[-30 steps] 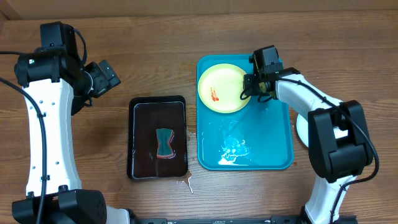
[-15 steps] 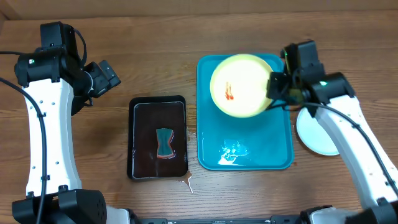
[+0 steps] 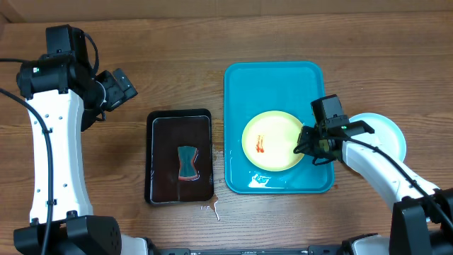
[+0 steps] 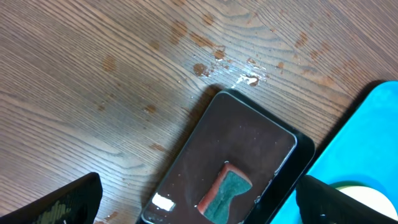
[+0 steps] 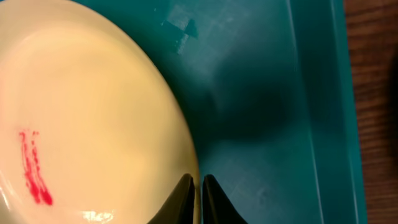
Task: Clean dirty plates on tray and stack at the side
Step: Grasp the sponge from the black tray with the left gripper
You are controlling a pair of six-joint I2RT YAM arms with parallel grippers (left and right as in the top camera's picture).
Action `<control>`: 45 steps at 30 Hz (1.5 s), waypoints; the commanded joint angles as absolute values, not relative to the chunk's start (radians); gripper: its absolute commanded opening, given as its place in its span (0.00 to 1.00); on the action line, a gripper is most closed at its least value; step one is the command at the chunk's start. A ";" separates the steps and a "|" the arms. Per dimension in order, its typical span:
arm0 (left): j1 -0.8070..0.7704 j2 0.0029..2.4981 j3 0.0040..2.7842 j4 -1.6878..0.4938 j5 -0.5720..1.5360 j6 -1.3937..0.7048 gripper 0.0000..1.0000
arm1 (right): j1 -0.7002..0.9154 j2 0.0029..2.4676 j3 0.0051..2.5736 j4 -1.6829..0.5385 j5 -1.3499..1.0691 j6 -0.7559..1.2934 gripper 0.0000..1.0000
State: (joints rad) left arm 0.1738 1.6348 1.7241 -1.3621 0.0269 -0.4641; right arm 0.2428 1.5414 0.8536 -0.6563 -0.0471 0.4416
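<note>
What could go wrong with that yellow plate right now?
The right jaws pinch only the thin rim of the plate, so it might slip or tilt. The tray is wet beside it, so the plate may slide when wiped. Its red smear is not yet cleaned; stacking it on the blue plate now would spread the mess.

1. The yellow-green plate [image 3: 272, 140] is round and pale, with a red smear [image 3: 259, 144] left of centre. It is over the tray's near half, its right rim pinched by the right claw [image 3: 306, 145].
2. The light blue plate [image 3: 386, 131] lies on the tabletop [image 3: 177, 71] just beside the tray's right edge.
3. The tray [image 3: 272, 88] is bright turquoise and rectangular, with a raised rim and a wet patch [image 3: 258, 180] near its front-left corner.
</note>
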 commanded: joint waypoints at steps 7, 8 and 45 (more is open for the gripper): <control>0.143 1.633 1.736 -1.452 0.395 -0.237 0.91 | 0.243 1.400 1.018 -0.864 -0.009 0.358 0.41; 0.123 1.633 1.736 -1.464 0.399 -0.197 0.88 | 0.243 1.369 1.034 -0.880 -0.009 0.358 0.41; -0.286 1.659 0.973 -0.818 0.023 -0.387 0.04 | 0.241 1.206 1.048 -0.953 -0.035 0.361 0.42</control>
